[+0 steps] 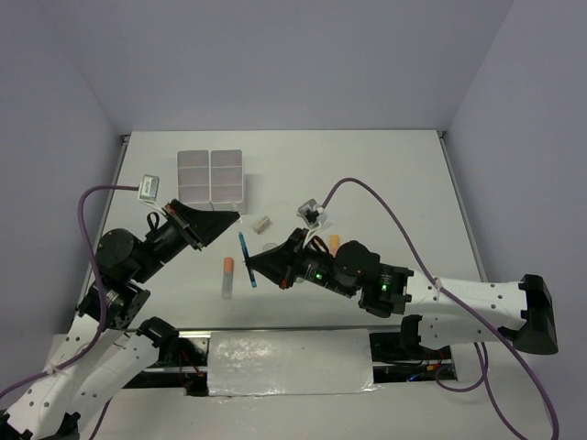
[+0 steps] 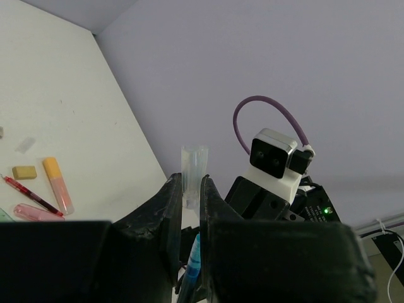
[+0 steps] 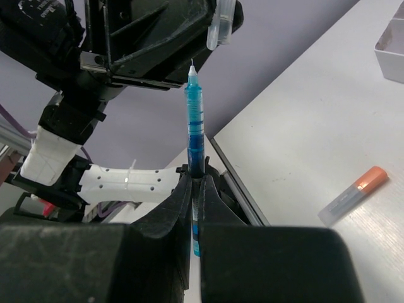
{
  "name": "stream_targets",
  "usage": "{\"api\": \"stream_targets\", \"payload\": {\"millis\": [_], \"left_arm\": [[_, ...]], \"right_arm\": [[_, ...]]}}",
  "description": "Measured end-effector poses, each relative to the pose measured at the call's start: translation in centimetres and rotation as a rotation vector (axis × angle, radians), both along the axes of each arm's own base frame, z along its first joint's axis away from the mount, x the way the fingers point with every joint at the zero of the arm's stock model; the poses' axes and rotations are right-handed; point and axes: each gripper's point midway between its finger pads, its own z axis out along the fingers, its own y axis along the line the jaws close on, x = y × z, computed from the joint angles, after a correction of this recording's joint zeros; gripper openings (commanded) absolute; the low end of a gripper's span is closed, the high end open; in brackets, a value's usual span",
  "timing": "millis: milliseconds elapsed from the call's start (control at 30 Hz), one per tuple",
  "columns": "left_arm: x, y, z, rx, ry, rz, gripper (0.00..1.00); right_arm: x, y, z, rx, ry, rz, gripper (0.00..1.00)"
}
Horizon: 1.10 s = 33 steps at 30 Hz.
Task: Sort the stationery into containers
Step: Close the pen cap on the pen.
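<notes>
Over white table [image 1: 385,174], right tool [image 3: 197,184] clamps blue pen [image 3: 195,126], tip protruding.

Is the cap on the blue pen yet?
No, the pen in the right hand shows a bare tip; the cap sits apart in the left hand.

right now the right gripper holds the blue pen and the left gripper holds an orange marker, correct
Wrong on the left side. The left gripper grips a clear cap instead, as the left wrist view shows. The right gripper does hold the blue pen.
</notes>
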Motion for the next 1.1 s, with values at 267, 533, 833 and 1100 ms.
{"api": "stream_targets", "payload": {"millis": [267, 533, 833, 1100], "left_arm": [[0.0, 0.1, 0.0, 0.003, 0.000, 0.007, 0.00], [0.0, 0.1, -0.2, 0.004, 0.001, 0.002, 0.00], [0.1, 0.1, -0.3, 0.008, 0.002, 0.010, 0.00], [0.6, 0.0, -1.1, 0.033, 0.007, 0.019, 0.00]], "right_arm": [[0.9, 0.1, -0.9, -0.028, 0.005, -0.025, 0.00], [1.7, -0.1, -1.3, -0.041, 0.006, -0.045, 0.00], [1.8, 0.1, -1.4, -0.046, 0.007, -0.032, 0.00], [1.8, 0.5, -2.0, -0.061, 0.011, -0.022, 0.00]]}}
